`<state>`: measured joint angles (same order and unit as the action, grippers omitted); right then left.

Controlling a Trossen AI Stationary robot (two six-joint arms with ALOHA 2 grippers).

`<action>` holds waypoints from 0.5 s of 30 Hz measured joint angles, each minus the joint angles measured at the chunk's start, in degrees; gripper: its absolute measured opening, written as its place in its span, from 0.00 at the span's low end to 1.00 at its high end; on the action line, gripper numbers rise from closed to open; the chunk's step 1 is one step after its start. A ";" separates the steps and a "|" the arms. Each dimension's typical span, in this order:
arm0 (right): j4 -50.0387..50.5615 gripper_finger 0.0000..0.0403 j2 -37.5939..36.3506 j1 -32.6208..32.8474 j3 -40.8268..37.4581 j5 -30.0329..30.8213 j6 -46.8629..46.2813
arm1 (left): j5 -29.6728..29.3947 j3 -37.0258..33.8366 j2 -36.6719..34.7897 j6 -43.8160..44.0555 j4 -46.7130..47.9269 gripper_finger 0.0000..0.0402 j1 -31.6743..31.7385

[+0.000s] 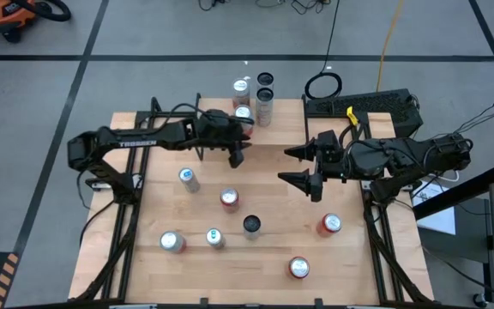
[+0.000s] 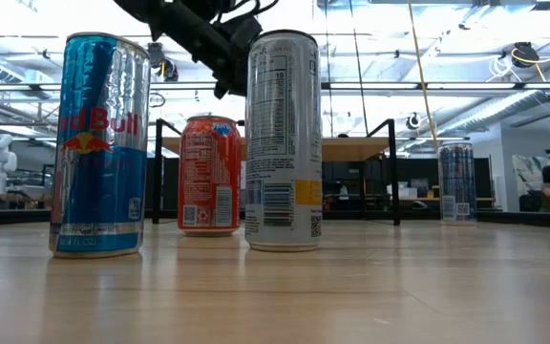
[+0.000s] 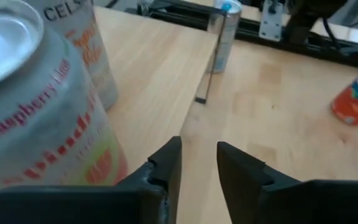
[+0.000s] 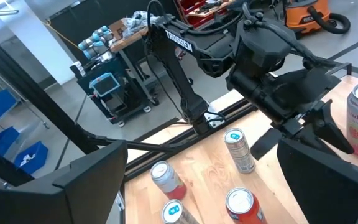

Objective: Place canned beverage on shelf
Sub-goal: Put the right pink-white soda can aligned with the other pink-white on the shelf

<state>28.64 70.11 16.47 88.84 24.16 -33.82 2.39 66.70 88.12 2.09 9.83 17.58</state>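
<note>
We see the left gripper (image 1: 237,156) at the far middle of the table (image 1: 264,283), just in front of the shelf (image 1: 249,125). Its fingers (image 3: 166,163) stand close together with a narrow gap between them and nothing in it; they hold no can. In the left wrist view a raspberry-lime can (image 3: 39,118) sits just beside the fingers, to one side and not between them, with a taller pale can (image 3: 87,46) behind it. Both stand on the raised wood top, whose edge and a thin black leg (image 3: 204,73) show near them. From above, we count several cans (image 1: 243,103) on the shelf, two of them dark-topped (image 1: 265,88).

The right gripper (image 1: 305,167) hovers at mid-table to the right of the left one, its fingers spread wide and empty, pointing toward the left arm.

Loose cans stand on the near half of the table: a silver one (image 1: 188,178), a red one (image 1: 229,200), a dark-topped one (image 1: 251,225), and others (image 1: 171,242) toward the front edge. All are well apart from both grippers.
</note>
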 joint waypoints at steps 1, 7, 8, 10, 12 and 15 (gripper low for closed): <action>0.02 0.98 0.00 0.00 0.00 0.03 0.01 | -0.60 0.00 0.25 -0.02 -0.16 0.24 0.00; 0.40 0.98 0.00 -0.02 0.00 0.07 0.04 | -3.16 0.00 1.68 0.00 -1.73 0.20 0.00; 0.40 0.98 0.00 -0.02 0.00 0.07 0.08 | -3.96 0.00 1.68 -0.02 -1.73 0.20 0.00; 0.38 0.98 0.00 -0.02 0.00 0.07 0.07 | -6.12 0.00 1.61 -0.02 -1.93 0.20 0.00; 0.39 0.98 0.00 -0.02 0.00 0.07 0.07 | -8.19 0.00 1.61 -0.10 -1.92 0.20 0.00; 0.40 0.98 0.00 -0.02 0.00 0.07 0.09 | -9.09 0.00 1.61 -2.13 -2.28 0.20 0.05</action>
<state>29.04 70.11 16.45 88.84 24.23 -33.74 -6.70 66.70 89.73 -0.04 7.55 17.63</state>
